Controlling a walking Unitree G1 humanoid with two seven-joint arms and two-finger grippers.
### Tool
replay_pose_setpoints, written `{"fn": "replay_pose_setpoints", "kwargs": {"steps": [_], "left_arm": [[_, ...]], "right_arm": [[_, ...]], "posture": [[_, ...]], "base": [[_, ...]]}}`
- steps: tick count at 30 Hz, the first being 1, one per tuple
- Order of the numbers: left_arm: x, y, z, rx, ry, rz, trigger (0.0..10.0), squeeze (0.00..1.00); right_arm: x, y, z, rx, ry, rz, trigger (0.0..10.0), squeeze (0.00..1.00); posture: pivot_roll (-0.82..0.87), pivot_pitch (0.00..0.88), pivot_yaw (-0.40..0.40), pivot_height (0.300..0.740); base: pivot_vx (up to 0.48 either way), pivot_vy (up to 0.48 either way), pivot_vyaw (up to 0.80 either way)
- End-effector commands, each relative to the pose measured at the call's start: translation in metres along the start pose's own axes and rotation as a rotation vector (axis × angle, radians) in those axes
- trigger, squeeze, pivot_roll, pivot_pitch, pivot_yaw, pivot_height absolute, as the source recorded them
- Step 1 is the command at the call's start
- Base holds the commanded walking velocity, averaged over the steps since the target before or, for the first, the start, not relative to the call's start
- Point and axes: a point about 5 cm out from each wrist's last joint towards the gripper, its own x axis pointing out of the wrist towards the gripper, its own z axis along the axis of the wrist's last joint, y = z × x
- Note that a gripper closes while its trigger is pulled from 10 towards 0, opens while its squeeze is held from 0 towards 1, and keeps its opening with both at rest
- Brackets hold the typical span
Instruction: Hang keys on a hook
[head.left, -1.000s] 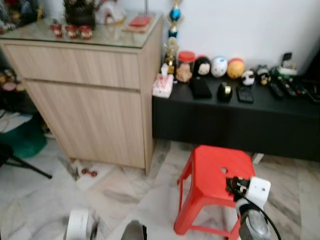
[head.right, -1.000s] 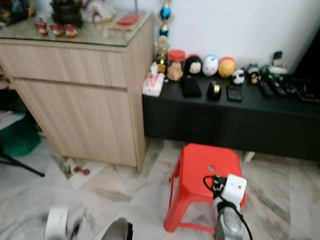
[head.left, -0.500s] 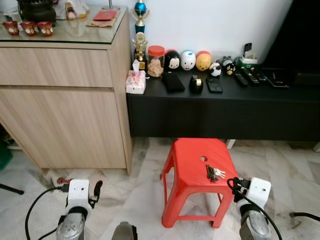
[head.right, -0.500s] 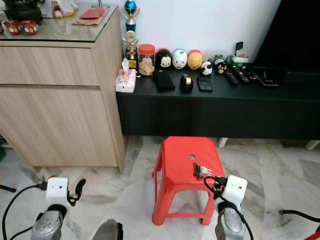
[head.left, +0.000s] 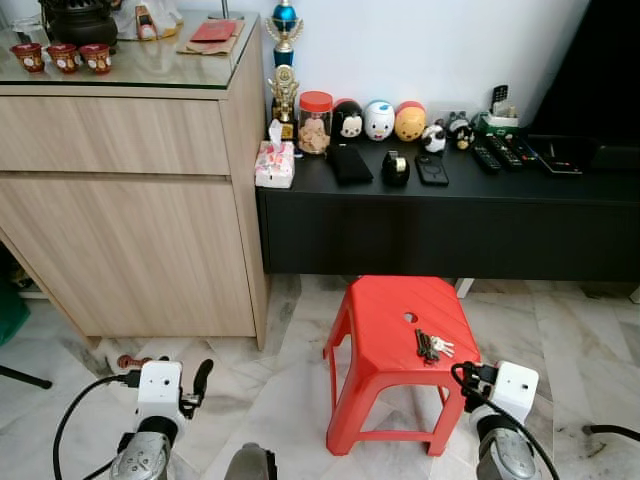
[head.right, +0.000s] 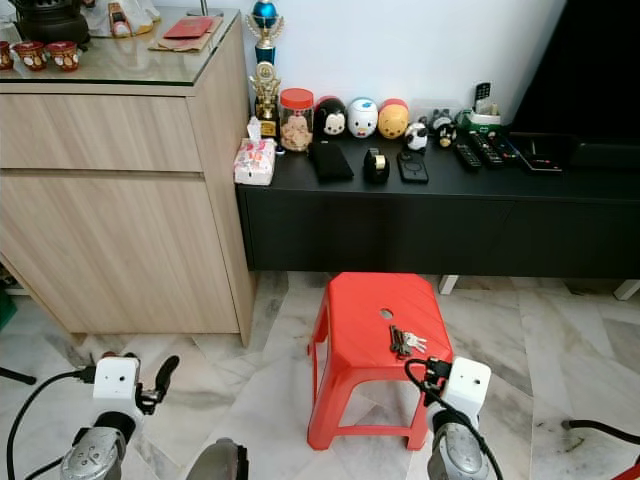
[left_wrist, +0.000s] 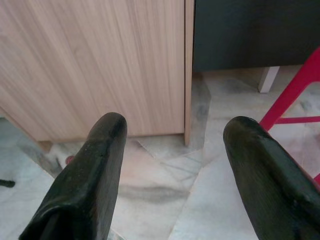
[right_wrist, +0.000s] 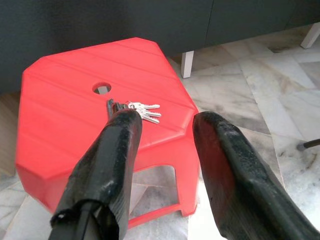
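Keys lie on the red stool, as before; my right gripper hovers wide, left gripper wide too.

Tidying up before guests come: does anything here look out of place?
A bunch of keys lies loose on the seat of the red stool, near its front right edge, rather than hanging on a hook. A small red object also sits on the floor by the wooden cabinet.

We see a red stool on the marble floor; keys lie on its seat, beside the hole.
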Motion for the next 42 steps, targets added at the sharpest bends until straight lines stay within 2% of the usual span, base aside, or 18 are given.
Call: {"fn": "replay_pose_setpoints", "kwargs": {"steps": [1, 17, 28, 36, 42], "left_arm": [[0.003, -0.001, 0.003, -0.011, -0.004, -0.011, 10.0, 0.0], [0.005, -0.003, 0.005, -0.014, -0.004, -0.016, 10.0, 0.0], [0.007, -0.004, 0.007, -0.02, -0.007, -0.009, 10.0, 0.0], [0.007, -0.005, 0.007, -0.022, -0.011, -0.006, 10.0, 0.0], [0.006, -0.004, 0.007, -0.025, -0.012, 0.005, 10.0, 0.0]], "right_arm": [[0.003, -0.001, 0.005, 0.005, -0.009, -0.006, 10.0, 0.0], [0.003, -0.004, 0.003, -0.003, 0.007, -0.019, 10.0, 0.0], [0.004, 0.002, 0.004, -0.003, 0.013, -0.001, 10.0, 0.0], [0.004, 0.006, -0.002, -0.024, 0.062, 0.045, 10.0, 0.0], [0.003, 0.01, -0.004, -0.029, 0.074, 0.07, 10.0, 0.0]], "posture": [[0.16, 0.0, -0.06, 0.652], [0.16, 0.01, -0.07, 0.652], [0.16, 0.016, -0.076, 0.652], [0.17, 0.022, -0.079, 0.652], [0.17, 0.025, -0.081, 0.652]], "base": [[0.296, 0.0, 0.0], [0.326, 0.0, 0.0], [0.342, 0.0, 0.0], [0.343, 0.0, 0.0], [0.081, 0.0, 0.0]]}}
